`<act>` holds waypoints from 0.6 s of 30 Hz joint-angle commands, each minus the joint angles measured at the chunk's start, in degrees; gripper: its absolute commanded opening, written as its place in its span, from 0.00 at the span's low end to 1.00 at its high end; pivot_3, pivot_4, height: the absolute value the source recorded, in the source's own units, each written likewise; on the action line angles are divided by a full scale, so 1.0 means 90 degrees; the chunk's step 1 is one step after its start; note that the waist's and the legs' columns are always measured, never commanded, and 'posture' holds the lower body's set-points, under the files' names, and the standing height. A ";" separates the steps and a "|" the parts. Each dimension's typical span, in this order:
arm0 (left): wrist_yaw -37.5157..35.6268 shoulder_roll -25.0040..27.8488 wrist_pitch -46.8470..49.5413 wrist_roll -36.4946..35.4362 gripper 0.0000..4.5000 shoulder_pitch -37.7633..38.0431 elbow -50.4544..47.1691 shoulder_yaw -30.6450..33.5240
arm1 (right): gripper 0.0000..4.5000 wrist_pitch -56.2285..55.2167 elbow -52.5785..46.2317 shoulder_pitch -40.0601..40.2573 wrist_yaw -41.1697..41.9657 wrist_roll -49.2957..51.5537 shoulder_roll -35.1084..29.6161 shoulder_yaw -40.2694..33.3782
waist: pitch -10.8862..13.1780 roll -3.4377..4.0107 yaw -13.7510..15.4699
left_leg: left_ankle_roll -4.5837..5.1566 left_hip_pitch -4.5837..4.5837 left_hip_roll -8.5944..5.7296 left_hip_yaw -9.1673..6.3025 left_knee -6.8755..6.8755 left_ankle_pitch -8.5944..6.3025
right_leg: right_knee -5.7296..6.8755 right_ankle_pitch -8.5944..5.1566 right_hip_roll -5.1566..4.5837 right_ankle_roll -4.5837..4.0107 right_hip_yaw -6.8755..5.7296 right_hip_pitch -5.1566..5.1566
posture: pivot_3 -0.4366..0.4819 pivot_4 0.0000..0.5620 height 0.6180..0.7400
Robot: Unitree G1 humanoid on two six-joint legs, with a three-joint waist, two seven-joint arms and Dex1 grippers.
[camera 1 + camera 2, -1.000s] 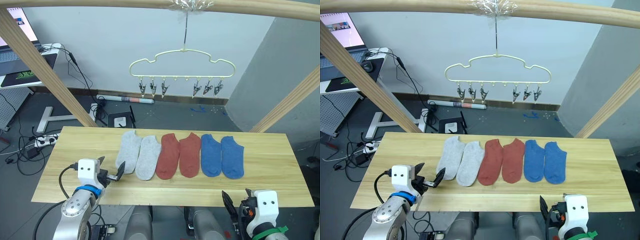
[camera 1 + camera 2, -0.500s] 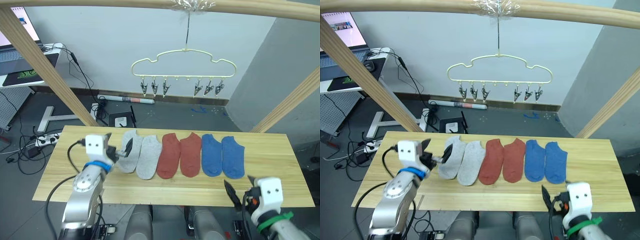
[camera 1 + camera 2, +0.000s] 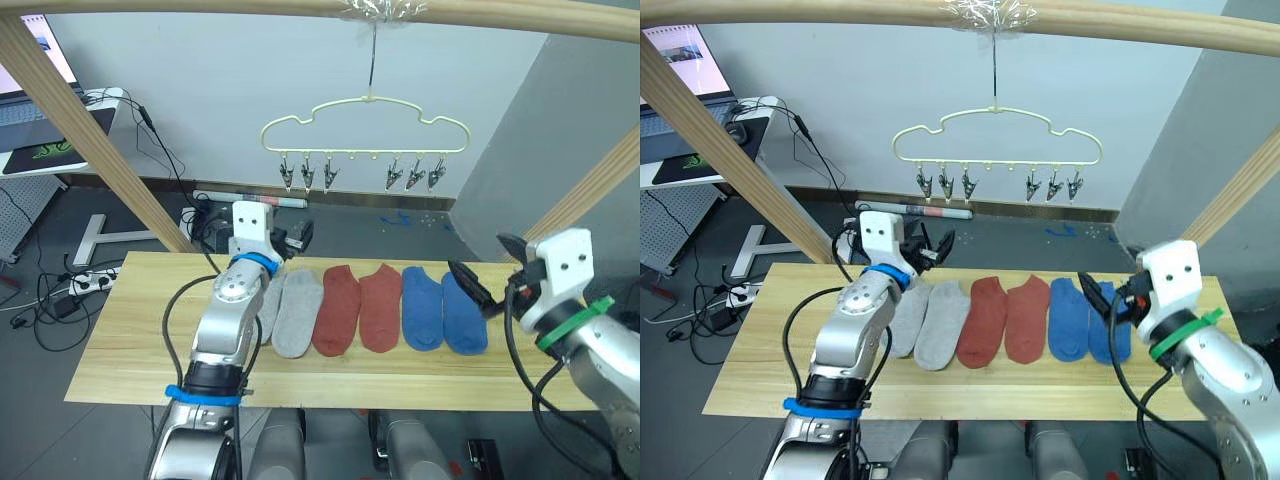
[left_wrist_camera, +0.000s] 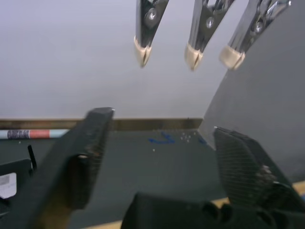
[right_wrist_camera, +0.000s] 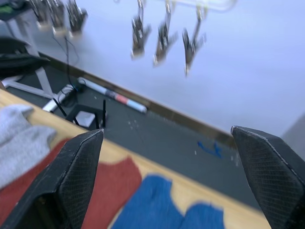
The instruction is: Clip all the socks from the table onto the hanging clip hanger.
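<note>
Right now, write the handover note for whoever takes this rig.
Left gripper: open, empty, raised above the far table edge by the grey socks.
Right gripper: open, empty, above the blue socks.
All six socks, the red pair included, lie in a row on the table.
Clip hanger hangs above, all six clips empty.
Done: nothing clipped. Left: all six.

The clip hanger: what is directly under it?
Below the clip hanger lies dark floor with a striped tube. The table with six socks sits nearer. The left gripper, raised and open, covers part of the floor there.
</note>
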 commanded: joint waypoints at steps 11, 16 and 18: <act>0.0604 -0.0279 -0.0789 0.0301 0.57 -0.0898 0.0729 0.0070 | 1.00 0.0848 0.0289 -0.1201 0.0304 0.1387 -0.1011 -0.0617 | 0.0005 -0.0007 -0.0105 | 0.0002 -0.0004 -0.0003 0.0001 0.0000 -0.0001 | -0.0002 0.0003 -0.0001 -0.0003 0.0001 -0.0001 | 0.42 0.50 1.00; 0.0731 -0.0281 -0.0666 0.0311 0.57 -0.0949 0.0659 0.0106 | 1.00 0.0842 0.0276 -0.1229 0.0192 0.1513 -0.1058 -0.0597 | 0.0005 -0.0007 -0.0139 | 0.0002 -0.0004 -0.0003 0.0001 0.0000 -0.0001 | -0.0002 0.0000 -0.0001 0.0002 0.0002 -0.0001 | 0.43 0.51 1.00; 0.0771 -0.0251 -0.0655 0.0363 0.57 -0.0911 0.0638 0.0092 | 1.00 0.0829 0.0275 -0.1224 0.0150 0.1543 -0.1058 -0.0594 | 0.0006 -0.0007 -0.0140 | 0.0002 -0.0004 -0.0003 0.0001 0.0000 -0.0001 | -0.0002 -0.0001 0.0000 0.0004 0.0002 -0.0001 | 0.43 0.51 1.00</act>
